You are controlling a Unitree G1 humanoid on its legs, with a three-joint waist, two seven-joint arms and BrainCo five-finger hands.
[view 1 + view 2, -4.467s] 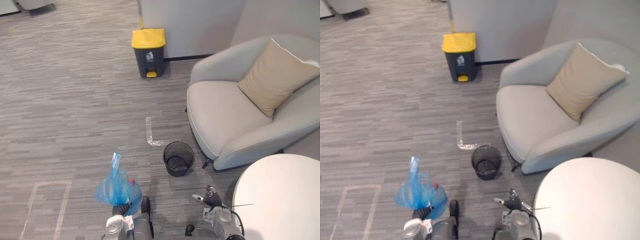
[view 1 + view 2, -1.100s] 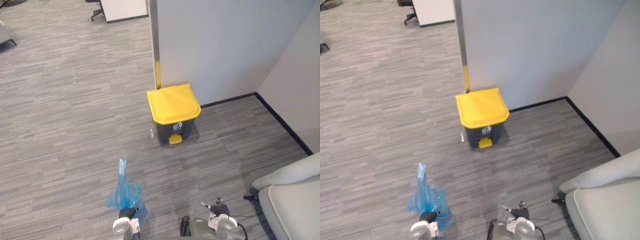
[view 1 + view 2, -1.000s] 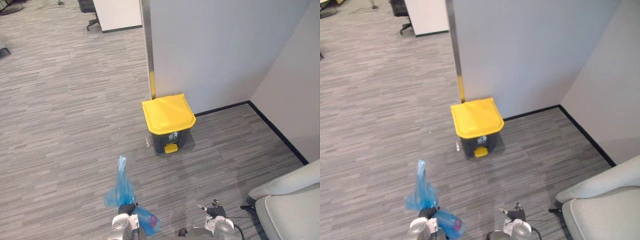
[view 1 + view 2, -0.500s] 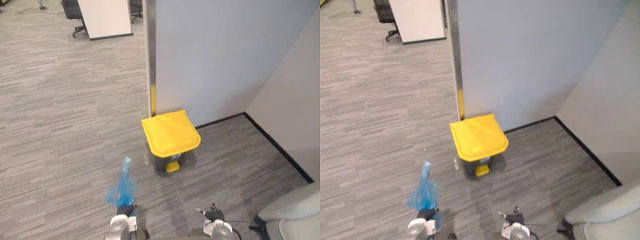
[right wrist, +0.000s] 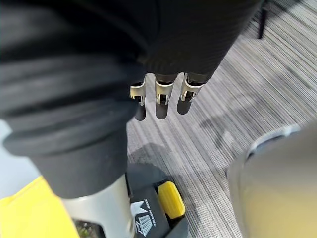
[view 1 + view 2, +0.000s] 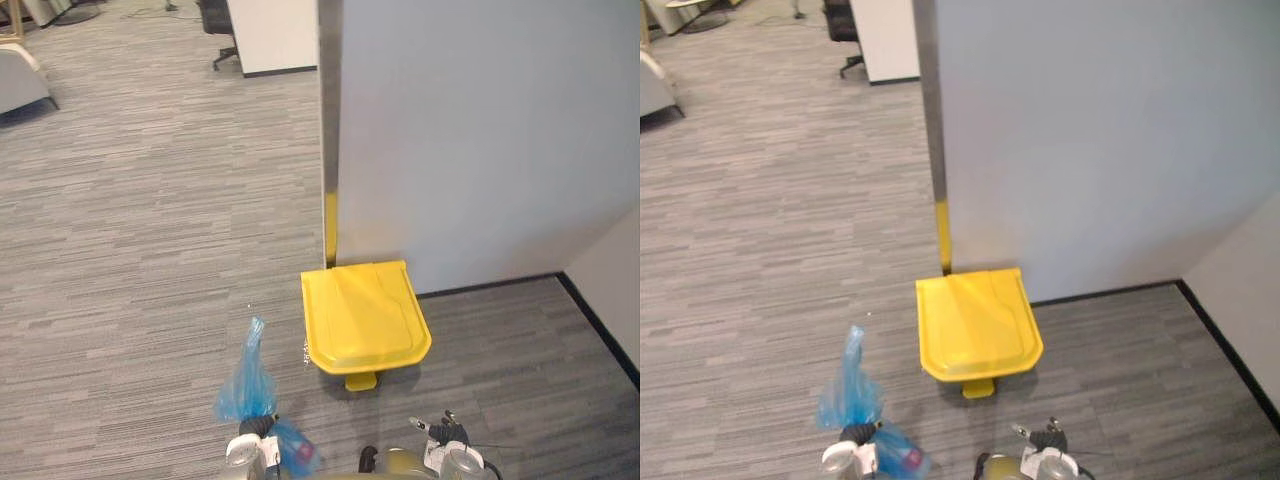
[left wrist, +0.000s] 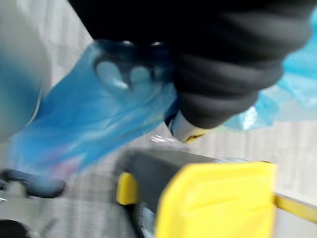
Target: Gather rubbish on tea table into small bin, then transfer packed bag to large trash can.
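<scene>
The bin point(image 6: 366, 318) is closer now, lower centre, lid point(image 6: 362, 300) shut, wall point(image 6: 480, 140) behind it. My left hand point(image 6: 254, 428) grips the bag point(image 6: 248, 385); right hand point(image 5: 159, 94) is loose, empty.

"Where does the yellow-lidded dark plastic pedal bin point(image 6: 365, 318) stand?"

"On the grey striped carpet floor point(image 6: 130, 230), at twelve o'clock from the robot, close before the left end of the pale grey partition wall point(image 6: 480, 140)."

"And the crumpled blue plastic bag point(image 6: 248, 385)?"

"At eight o'clock of the bin, near it but apart, above the left hand point(image 6: 255, 427). The right hand point(image 6: 447, 434) lies at five o'clock of the bin. Far off at eleven o'clock there's a white cabinet point(image 6: 272, 30), with a black office chair point(image 6: 214, 18) on its left."
</scene>
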